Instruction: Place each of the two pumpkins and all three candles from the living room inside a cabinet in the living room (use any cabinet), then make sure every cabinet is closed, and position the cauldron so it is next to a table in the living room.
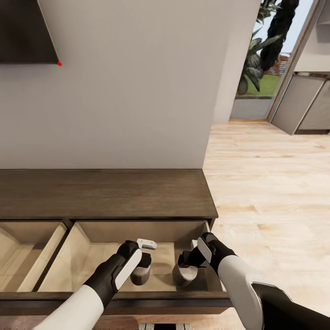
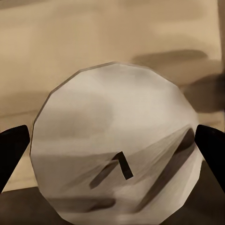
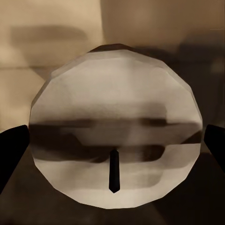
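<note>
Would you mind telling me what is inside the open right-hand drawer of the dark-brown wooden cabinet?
Two squat pale grey-green candles, one at the left hand, one at the right hand. The pale drawer floor shows around them; both arms hide part of it.

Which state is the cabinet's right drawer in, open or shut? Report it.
Open. The right drawer of the cabinet is pulled out, its pale interior exposed, with two candles inside under the tools.

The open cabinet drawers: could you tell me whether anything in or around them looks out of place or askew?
Nothing stands out. Each gripper, left and right, holds a candle, the left candle and the right candle, upright inside the right-hand open drawer of the cabinet. No spill or damage shows.
</note>
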`<state>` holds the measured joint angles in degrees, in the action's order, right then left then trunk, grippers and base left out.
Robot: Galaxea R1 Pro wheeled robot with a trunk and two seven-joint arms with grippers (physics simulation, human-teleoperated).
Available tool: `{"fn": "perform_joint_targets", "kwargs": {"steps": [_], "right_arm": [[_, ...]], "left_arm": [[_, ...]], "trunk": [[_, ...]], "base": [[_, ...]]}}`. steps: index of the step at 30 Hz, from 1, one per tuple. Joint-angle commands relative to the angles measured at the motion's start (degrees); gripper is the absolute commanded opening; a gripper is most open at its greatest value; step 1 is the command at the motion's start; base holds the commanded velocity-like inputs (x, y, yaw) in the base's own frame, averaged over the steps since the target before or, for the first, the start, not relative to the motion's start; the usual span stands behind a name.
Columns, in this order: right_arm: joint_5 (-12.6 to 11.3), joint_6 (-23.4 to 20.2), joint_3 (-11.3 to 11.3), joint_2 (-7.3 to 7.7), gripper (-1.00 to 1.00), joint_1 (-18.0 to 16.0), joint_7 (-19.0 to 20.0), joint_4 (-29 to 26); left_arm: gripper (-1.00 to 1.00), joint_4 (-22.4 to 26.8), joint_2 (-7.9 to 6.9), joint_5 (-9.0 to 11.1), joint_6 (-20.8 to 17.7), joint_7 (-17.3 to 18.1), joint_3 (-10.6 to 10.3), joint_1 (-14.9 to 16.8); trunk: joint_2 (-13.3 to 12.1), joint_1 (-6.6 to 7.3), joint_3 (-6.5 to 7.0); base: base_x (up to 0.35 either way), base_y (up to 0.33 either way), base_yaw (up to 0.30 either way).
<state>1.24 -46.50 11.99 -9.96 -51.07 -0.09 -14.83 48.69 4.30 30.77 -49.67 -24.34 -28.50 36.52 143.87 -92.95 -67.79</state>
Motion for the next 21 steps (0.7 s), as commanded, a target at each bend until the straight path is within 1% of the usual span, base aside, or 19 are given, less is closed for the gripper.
{"fn": "perform_joint_targets", "kwargs": {"steps": [1, 2, 10, 13, 15, 18, 21], "right_arm": [[0.0, -0.3, 0.4, -0.04, -1.00, 0.0, 0.3, -0.1], [0.0, -0.3, 0.4, -0.04, -1.00, 0.0, 0.3, -0.1], [0.1, -0.3, 0.4, -0.04, -1.00, 0.0, 0.3, -0.1], [0.2, -0.2, 0.4, -0.04, -1.00, 0.0, 0.3, -0.2], [0.2, 1.1, 0.4, -0.04, -1.00, 0.0, 0.2, -0.2], [0.4, 3.9, 0.4, -0.04, -1.00, 0.0, -0.1, -0.1], [0.4, 4.8, 0.4, -0.04, -1.00, 0.0, -0.3, -0.1]], "left_arm": [[-1.00, 0.1, -0.04, 0.6, -0.1, -0.5, -0.1, 0.0], [-1.00, 0.1, -0.06, 0.6, -0.1, -0.5, -0.1, 0.0], [-1.00, 0.1, -0.08, 0.4, 0.9, -0.5, -0.1, 0.0], [-1.00, 0.1, -0.05, -1.1, 1.3, -0.5, -0.1, 0.0], [-1.00, 0.1, -0.01, -2.2, 1.9, -0.5, -0.1, 0.0], [-1.00, 0.1, -0.05, -2.7, 2.4, -0.5, -0.1, 0.0], [-1.00, 0.0, -0.07, -2.9, 2.6, -0.5, -0.1, 0.0]], "trunk": [[0.0, -0.01, -0.27], [0.1, -0.03, -0.50], [0.1, -0.03, -0.50], [0.1, -0.03, -0.50], [0.1, -0.03, -0.50], [0.1, -0.03, -0.50], [0.1, -0.03, -0.50]], "base": [[0.000, 0.000, 0.000], [0.000, 0.000, 0.000], [0.000, 0.000, 0.000], [0.000, 0.000, 0.000], [0.000, 0.000, 0.000], [0.000, 0.000, 0.000], [0.000, 0.000, 0.000]]}}
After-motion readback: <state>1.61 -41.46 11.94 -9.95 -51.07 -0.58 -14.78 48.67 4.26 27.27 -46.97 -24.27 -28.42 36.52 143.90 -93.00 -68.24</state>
